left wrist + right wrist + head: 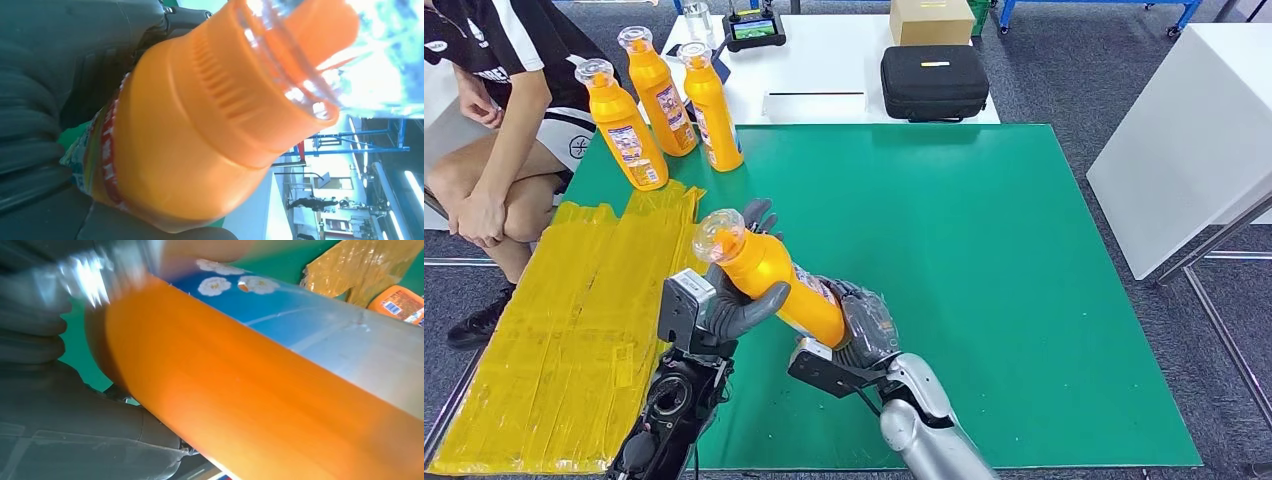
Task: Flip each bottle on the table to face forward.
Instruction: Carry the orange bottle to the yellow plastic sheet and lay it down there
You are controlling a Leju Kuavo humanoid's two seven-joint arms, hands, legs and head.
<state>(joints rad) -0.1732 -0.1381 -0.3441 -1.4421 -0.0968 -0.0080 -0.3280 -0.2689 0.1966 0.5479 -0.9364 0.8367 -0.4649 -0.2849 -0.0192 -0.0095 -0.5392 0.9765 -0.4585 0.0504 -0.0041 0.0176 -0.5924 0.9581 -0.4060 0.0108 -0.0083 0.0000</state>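
left hand (742,300): lower centre-left of head view, fingers open around orange bottle (774,280) near its neck | right hand (864,325): lower centre, gripping bottle's base | both forearms enter from bottom edge

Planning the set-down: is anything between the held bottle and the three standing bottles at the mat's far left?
Nothing visible. The held bottle, gripped by the right robot hand, has bare green mat and yellow tape before the standing bottles.

An orange bottle (769,280) with a clear cap and blue label lies tilted above the green mat, cap pointing to ten o'clock. Three matching bottles (664,105) stand upright, close together, at the mat's eleven o'clock corner.
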